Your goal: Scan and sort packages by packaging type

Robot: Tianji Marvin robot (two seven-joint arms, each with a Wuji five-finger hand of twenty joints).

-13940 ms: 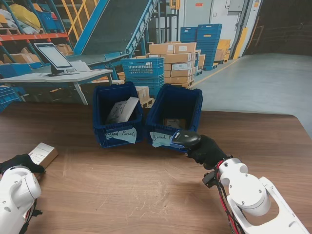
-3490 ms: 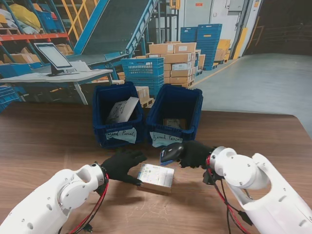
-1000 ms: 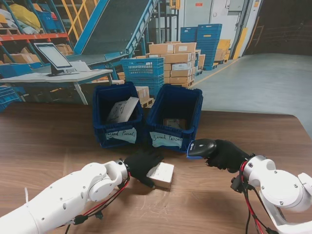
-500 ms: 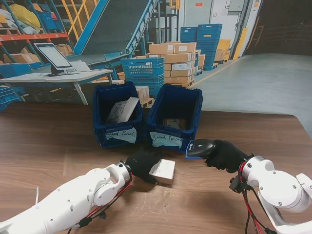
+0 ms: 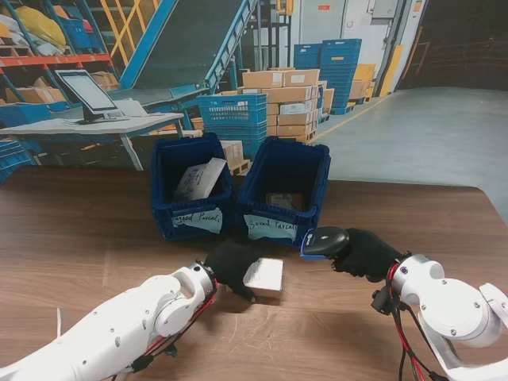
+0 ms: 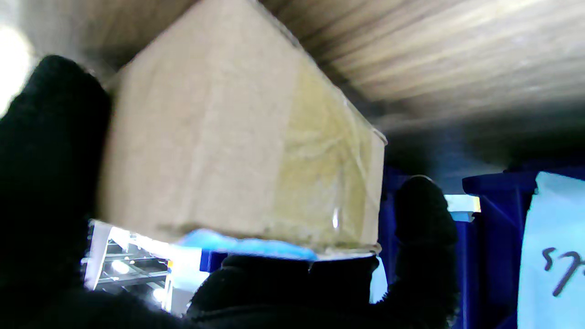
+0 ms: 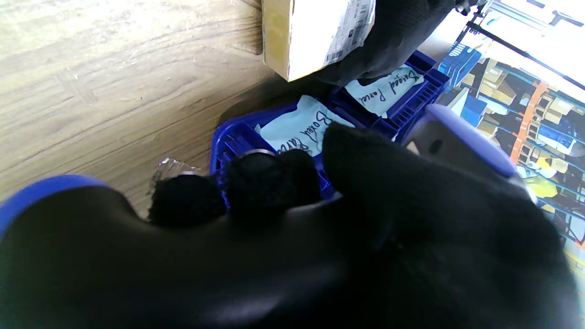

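A warehouse with a conveyor, stacked cartons and blue crates lay behind a brown wooden counter (image 5: 95, 230). Two blue bins stood side by side at the counter's far middle: the left bin (image 5: 190, 186) carried a handwritten label reading "Bagged Parcels" and held a white bag, and the right bin (image 5: 283, 190) carried a label reading "Boxed Parcels". The left hand (image 5: 230, 263), black-gloved, grasped a small cardboard box (image 5: 263, 275) just nearer to me than the bins, its fingers (image 6: 425, 214) wrapped around the box's edges. The box was tilted, its white label face turned up and toward the right; its long axis could not be told. The label's print was too small to read. The right hand (image 5: 367, 252) was clenched around a handheld scanner (image 5: 324, 239), whose head pointed left toward the box, near it but apart.
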